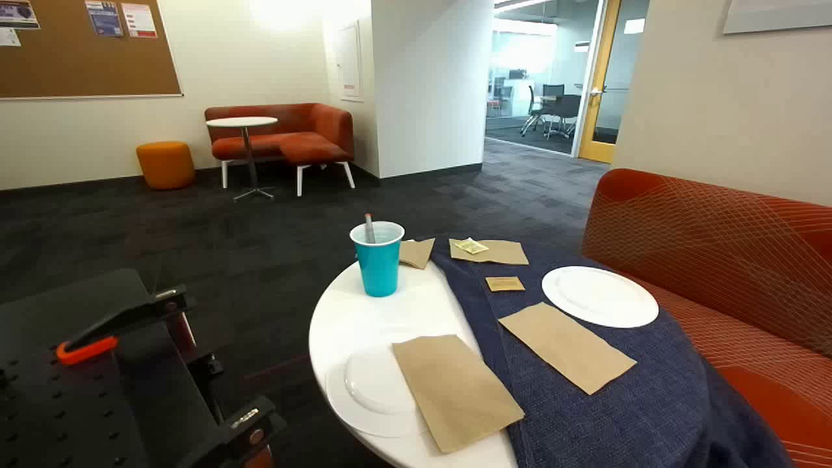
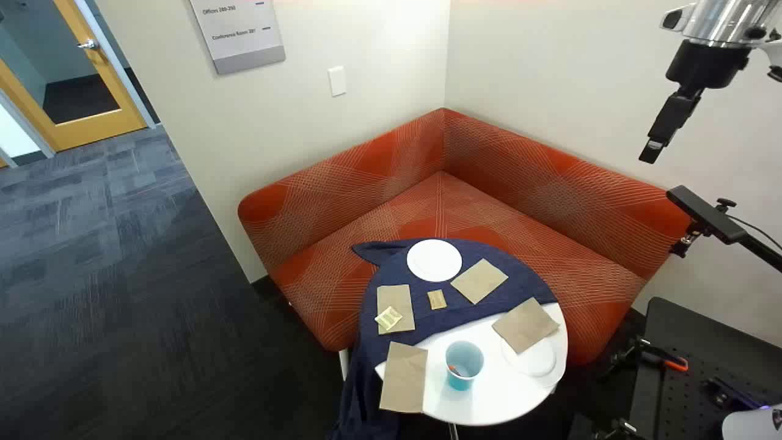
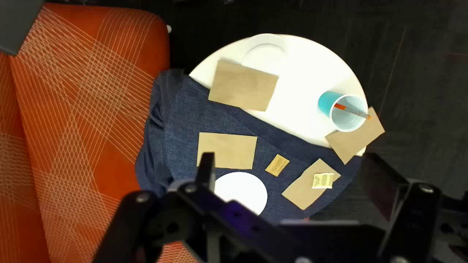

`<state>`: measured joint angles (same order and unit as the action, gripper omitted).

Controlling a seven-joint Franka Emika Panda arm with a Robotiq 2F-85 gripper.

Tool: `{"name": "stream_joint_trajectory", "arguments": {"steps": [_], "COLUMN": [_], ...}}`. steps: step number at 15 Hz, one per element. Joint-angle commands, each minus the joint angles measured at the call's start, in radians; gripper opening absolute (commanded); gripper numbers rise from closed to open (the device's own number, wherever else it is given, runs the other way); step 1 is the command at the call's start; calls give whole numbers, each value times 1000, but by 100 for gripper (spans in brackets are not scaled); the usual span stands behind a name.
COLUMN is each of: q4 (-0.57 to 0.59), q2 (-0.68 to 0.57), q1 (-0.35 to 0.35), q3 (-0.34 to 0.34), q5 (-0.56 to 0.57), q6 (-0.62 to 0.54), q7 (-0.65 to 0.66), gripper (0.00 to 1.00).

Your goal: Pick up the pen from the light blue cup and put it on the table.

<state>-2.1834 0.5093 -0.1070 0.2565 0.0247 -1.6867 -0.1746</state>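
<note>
My gripper (image 3: 290, 160) hangs wide and empty, so I should centre it over the pen (image 3: 352, 111) and pinch just the end poking above the light blue cup (image 1: 379, 270).

1. In an exterior view, we see a red patterned corner bench (image 2: 489, 214).
2. Above its back edge we find a sign (image 2: 241, 36) and a small white panel (image 2: 337, 81).
3. Nearest its inner corner we spot a white plate (image 2: 434, 260) on a dark blue cloth (image 2: 455, 316).
4. Beyond its front edge we count four brown napkins (image 2: 403, 379), a pale packet (image 2: 388, 318) on one.
</note>
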Motion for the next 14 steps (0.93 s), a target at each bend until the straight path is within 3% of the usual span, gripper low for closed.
{"name": "stream_joint_trajectory", "arguments": {"steps": [1,6,10,14], "q4": [2,2,-46,-122], "q2": [-3,-3,13,14], "q1": [-18,-18,1,47], "q3": [-13,-13,-39,-64], "q5": [-7,-7,0,-11], "q6": [2,2,-88,-255], "q7": [-7,-7,-26,-116], "gripper": [100,100,100,100]}}
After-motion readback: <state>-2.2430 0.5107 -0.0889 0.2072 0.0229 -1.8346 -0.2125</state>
